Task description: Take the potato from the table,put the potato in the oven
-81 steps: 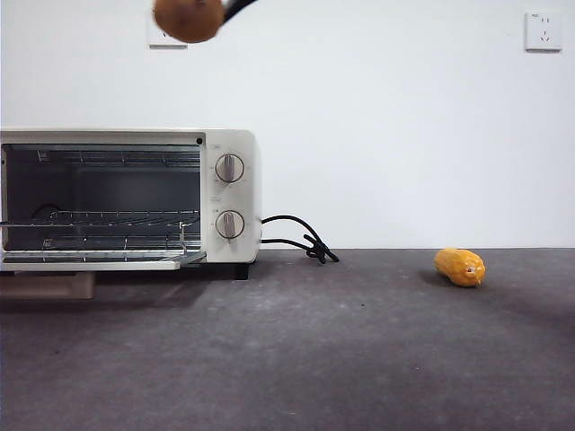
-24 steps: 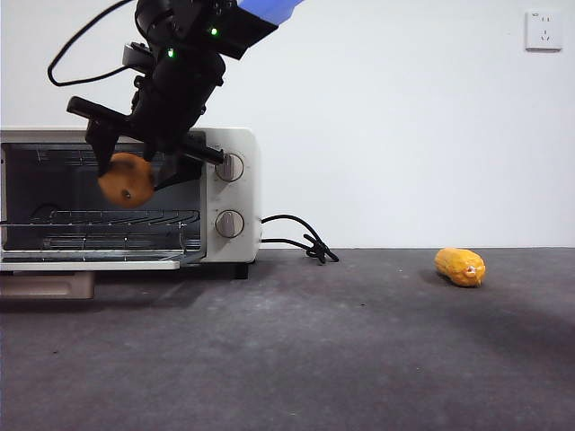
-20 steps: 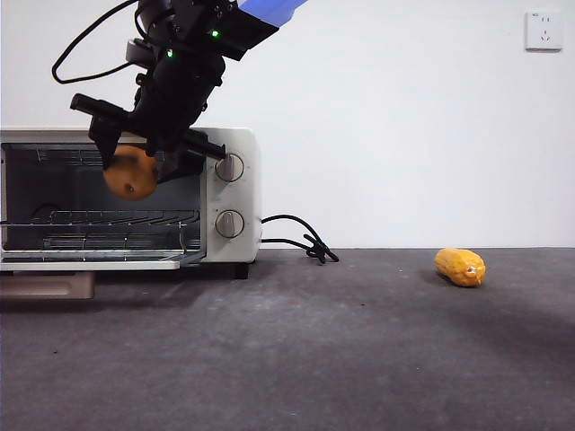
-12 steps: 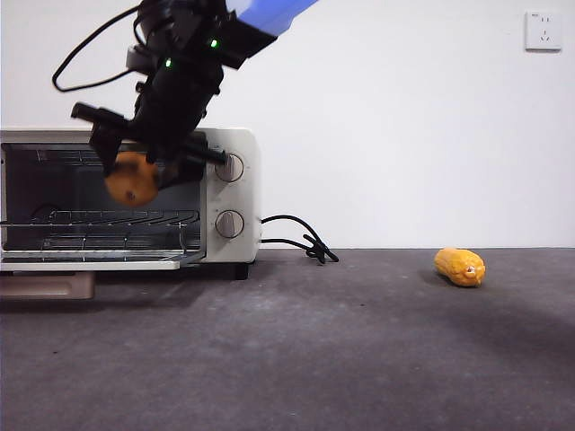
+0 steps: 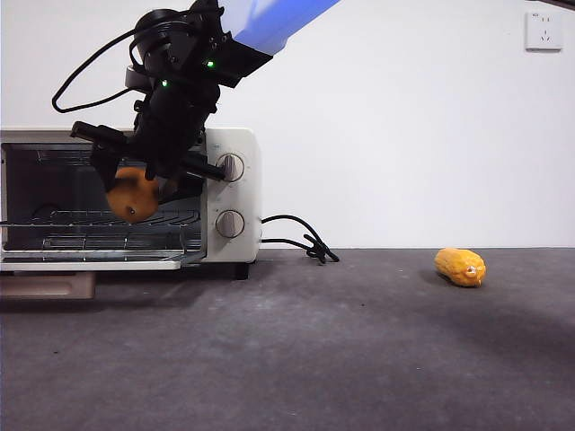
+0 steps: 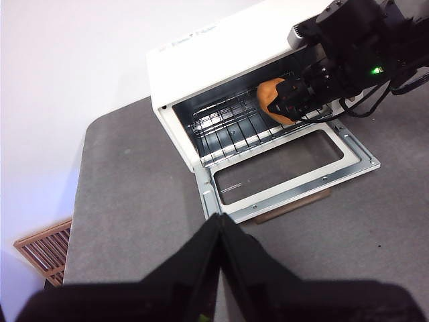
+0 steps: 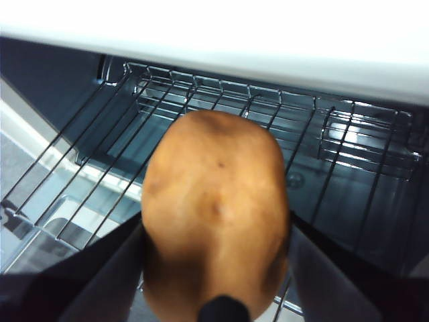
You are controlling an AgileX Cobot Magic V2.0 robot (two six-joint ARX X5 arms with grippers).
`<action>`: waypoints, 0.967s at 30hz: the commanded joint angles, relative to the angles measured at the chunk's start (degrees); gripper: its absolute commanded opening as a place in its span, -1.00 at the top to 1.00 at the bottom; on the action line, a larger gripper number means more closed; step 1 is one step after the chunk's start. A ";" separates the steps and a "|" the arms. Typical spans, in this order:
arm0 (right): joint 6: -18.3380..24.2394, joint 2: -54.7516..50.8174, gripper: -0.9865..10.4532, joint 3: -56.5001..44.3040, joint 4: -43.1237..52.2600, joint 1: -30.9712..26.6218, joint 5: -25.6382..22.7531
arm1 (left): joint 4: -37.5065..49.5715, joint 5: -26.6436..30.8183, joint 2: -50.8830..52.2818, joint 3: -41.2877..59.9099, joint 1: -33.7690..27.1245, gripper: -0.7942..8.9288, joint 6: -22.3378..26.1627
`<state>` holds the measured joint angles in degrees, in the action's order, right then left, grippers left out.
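The orange-brown potato [image 5: 133, 196] hangs inside the mouth of the cream-white oven [image 5: 229, 193], just above its wire rack [image 5: 90, 218]. My right gripper [image 5: 144, 180] is shut on the potato [image 7: 214, 215], which fills the right wrist view with the rack [image 7: 315, 168] behind it. The left wrist view looks down on the open oven [image 6: 201, 47], its door [image 6: 288, 171] folded flat, the potato [image 6: 271, 100] and the right gripper [image 6: 301, 94] at the opening. My left gripper [image 6: 220, 231] is shut, held away from the oven above the dark grey table [image 5: 359, 359].
An oblong yellow-orange corn-like piece [image 5: 460, 267] lies on the table at the right. The oven's black cord [image 5: 301, 238] trails from its side. The oven's handle [image 5: 49, 285] sits under the open door.
The right gripper has carried the potato down from high above into the oven opening; over the last second it moved slightly lower and deeper toward the rack.
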<state>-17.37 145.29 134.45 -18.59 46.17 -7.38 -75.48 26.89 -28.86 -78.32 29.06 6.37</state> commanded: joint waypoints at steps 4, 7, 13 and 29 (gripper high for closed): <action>-0.46 1.11 0.38 -0.42 -0.68 -0.50 -2.60 | 0.13 0.13 0.09 0.02 0.31 0.85 -0.39; -0.48 1.11 0.32 -0.42 -0.70 -0.50 -2.45 | 0.13 0.15 0.09 0.02 0.31 0.85 -0.39; -0.90 1.11 0.31 -0.35 -0.52 -0.48 -1.46 | 0.13 0.13 0.09 0.02 0.31 0.85 -0.39; -0.90 0.66 -0.27 3.87 -7.02 0.39 -0.22 | 0.13 0.13 0.09 0.02 0.31 0.85 -0.42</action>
<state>-18.09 145.29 137.58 -25.71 46.46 -7.22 -75.48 26.89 -28.86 -78.32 29.06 6.37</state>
